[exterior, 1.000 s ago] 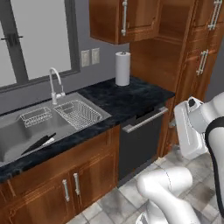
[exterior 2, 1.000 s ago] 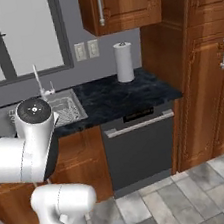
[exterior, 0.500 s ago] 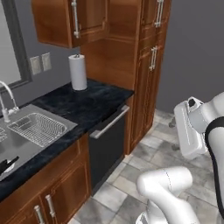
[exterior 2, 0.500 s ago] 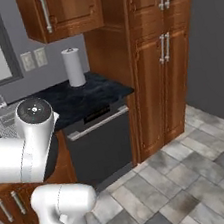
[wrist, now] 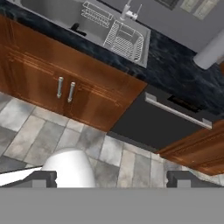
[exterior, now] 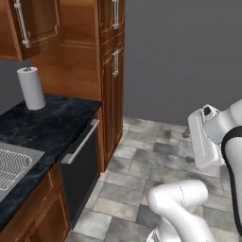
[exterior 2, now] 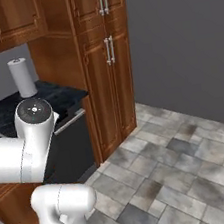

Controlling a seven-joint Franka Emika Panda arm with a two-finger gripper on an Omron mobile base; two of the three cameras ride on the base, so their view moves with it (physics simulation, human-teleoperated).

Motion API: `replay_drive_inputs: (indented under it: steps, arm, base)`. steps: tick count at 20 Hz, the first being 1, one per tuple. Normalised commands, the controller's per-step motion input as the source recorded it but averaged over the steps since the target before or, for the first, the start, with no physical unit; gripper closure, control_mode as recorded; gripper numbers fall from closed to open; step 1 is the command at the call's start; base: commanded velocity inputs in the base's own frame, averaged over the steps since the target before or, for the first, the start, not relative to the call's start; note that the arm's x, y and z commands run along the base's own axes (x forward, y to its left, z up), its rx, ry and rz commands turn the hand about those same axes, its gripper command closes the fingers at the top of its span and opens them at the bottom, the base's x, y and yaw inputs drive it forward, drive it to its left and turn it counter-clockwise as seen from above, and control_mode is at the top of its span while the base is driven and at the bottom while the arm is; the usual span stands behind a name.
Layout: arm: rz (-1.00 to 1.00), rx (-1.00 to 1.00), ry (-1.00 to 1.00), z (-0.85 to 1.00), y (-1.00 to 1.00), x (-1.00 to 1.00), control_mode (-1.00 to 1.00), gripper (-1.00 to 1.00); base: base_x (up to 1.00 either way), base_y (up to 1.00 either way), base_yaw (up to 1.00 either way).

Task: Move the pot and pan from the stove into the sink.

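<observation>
The sink (wrist: 57, 13) lies at the top of the hand view, a steel basin set in the dark counter, with a wire dish rack inside it and the faucet (wrist: 129, 10) behind it. A small dark shape (wrist: 77, 29) rests in the basin; what it is I cannot tell. A corner of the dish rack (exterior: 14, 165) shows at the left edge of the left base view. My gripper (wrist: 113, 179) hangs open over the tiled floor, well in front of the cabinets, with nothing between its fingers. The pot, the pan and the stove are out of view.
A paper towel roll (exterior: 30, 87) stands on the dark counter (exterior: 52, 123) above the black dishwasher (exterior: 80, 170). A tall wooden cabinet (exterior: 111, 80) ends the counter run. Beyond it are a grey wall (exterior: 189, 56) and open tiled floor (exterior 2: 183, 169).
The whole picture has swung right in both base views, so the base has turned. The sink has slid off to the left, and the grey wall and floor have come in. The gripper stays open.
</observation>
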Motion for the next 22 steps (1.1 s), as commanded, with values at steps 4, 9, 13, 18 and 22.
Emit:
replay_drive_inputs:
  steps: [4,9,13,18,22]
  arm:
    - [0.00,0.00,0.00,0.00,0.00,0.00,1.00,-1.00]
    - [0.00,0.00,0.00,0.00,0.00,0.00,1.00,-1.00]
    - [0.00,0.00,0.00,0.00,0.00,0.00,1.00,-1.00]
    - [0.00,0.00,0.00,0.00,0.00,0.00,1.00,-1.00]
    - [0.00,0.00,0.00,0.00,0.00,0.00,1.00,-1.00]
  base:
    - [0.00,-0.09,-0.50]
    - [0.00,-0.09,-0.50]
    - [0.00,-0.09,-0.50]
    - [0.00,-0.09,-0.50]
    - [0.00,-0.09,-0.50]
